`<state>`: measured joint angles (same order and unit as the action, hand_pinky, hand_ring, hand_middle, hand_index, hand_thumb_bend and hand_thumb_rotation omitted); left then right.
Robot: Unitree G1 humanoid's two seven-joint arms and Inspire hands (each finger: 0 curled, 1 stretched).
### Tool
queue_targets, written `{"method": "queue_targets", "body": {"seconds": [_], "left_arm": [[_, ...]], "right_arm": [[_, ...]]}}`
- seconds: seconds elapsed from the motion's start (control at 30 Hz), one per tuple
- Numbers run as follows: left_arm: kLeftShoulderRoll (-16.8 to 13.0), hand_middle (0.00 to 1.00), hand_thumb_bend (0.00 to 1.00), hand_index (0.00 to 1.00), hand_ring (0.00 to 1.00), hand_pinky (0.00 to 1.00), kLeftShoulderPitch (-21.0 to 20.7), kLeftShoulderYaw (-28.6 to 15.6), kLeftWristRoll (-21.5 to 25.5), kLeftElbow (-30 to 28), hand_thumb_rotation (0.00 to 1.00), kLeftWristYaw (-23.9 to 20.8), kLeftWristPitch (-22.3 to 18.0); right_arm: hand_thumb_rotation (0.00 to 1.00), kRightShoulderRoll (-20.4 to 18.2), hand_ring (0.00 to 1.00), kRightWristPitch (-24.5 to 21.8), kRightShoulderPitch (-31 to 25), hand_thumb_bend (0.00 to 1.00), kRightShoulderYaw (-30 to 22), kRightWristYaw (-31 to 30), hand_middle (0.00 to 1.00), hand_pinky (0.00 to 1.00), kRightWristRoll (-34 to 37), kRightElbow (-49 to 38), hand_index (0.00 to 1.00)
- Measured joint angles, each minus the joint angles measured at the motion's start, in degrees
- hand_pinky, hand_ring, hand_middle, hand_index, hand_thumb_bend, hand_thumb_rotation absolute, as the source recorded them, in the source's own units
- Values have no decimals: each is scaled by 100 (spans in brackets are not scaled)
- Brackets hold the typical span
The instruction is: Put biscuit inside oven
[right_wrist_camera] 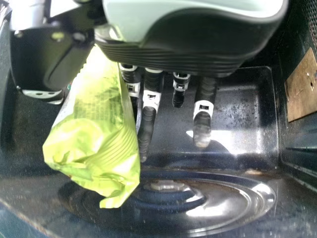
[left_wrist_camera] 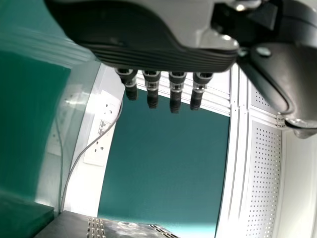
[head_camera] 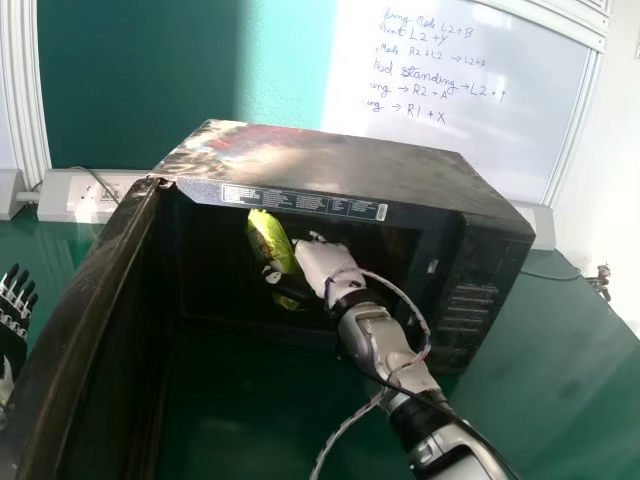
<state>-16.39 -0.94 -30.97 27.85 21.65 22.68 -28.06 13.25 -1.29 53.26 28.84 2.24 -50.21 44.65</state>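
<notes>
Inside the microwave oven (head_camera: pixel 350 160), the green biscuit packet (head_camera: pixel 268 238) is clamped by the right hand (head_camera: pixel 318 260), lying to its left — long axis steeply tilted, so levelling may be needed. The left hand (head_camera: pixel 14 312), fingers straight, is held farther off — outside the oven's open door (head_camera: pixel 85 310).

Open to the front, between the swung-out oven door (head_camera: pixel 100 290) on the left and the control panel (head_camera: pixel 475 300) on the right. Capped above by the oven roof (head_camera: pixel 330 160). Obstructed in the mouth by 2 things, the right hand (head_camera: pixel 320 262) and the green packet (head_camera: pixel 270 243), with passable room between packet and door. Crossed toward the right by the right arm (head_camera: pixel 375 335) and its looping cable (head_camera: pixel 425 325).
</notes>
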Motion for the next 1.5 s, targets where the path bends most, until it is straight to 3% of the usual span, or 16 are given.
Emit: {"method": "queue_targets", "body": {"seconds": [0.33, 0.63, 0.8, 0.97, 1.5], "left_arm": [[-2, 81, 48, 84, 82, 82, 15, -6, 26, -12, 76, -9, 24], [-26, 80, 50, 84, 82, 82, 1, -29, 44, 46, 75, 104, -5], [-28, 80, 48, 83, 81, 81, 5, -39, 40, 46, 74, 104, -5], [-25, 79, 52, 83, 81, 81, 4, -76, 43, 46, 72, 104, -6], [-16, 79, 54, 82, 80, 79, 5, -139, 39, 57, 71, 193, -74]], "right_arm": [[0, -151, 23, 167, 126, 52, 80, 437, 47, 16, 100, 775, 49], [0, -416, 18, 391, 545, 53, 129, 1169, 47, 12, 188, 1783, 48], [0, -548, 19, 453, 863, 52, 116, 1288, 47, 13, 333, 2256, 48], [0, -715, 16, 404, 1084, 53, 129, 1393, 47, 10, 391, 2610, 49], [0, -860, 16, 259, 1323, 53, 202, 1547, 47, 10, 462, 2905, 49]]}}
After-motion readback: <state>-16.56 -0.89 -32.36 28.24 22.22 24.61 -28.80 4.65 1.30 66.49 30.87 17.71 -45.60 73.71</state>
